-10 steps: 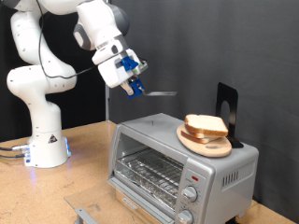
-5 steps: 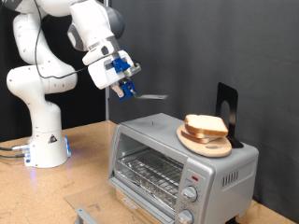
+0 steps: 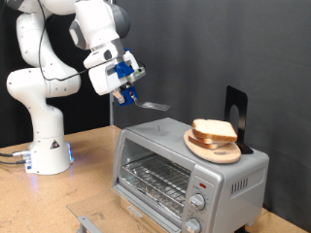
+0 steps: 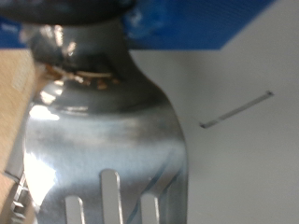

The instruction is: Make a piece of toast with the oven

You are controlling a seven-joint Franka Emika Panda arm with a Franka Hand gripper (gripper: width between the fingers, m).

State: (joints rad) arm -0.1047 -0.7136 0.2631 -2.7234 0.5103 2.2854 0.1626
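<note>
1. The robot arm (image 3: pixel 44 87) is being shown across the upper left of the exterior view, its white base standing on the wooden table (image 3: pixel 58 199) at the lower left.
2. The oven (image 3: pixel 190 170) is sitting at the lower right of the exterior view; its door is hanging open and a bare wire rack (image 3: pixel 160 180) is showing inside, with nothing lying on it. Knobs and a red light are showing on its front panel. No readable writing is being made out on it.
3. A round wooden plate (image 3: pixel 209 148) is resting on the oven's top at centre right, and the piece of toast (image 3: pixel 216 129) is lying on it, uppermost in a small stack of slices.
4. The gripper (image 3: pixel 126 85) is hanging in the upper middle of the exterior view, up and to the left of the plate and well apart from it. It is clenched on the handle of a metal spatula (image 3: pixel 151 103), whose flat blade is pointing toward the right.
5. In the wrist view, the slotted blade of the spatula (image 4: pixel 98 140) is filling most of the frame.
</note>
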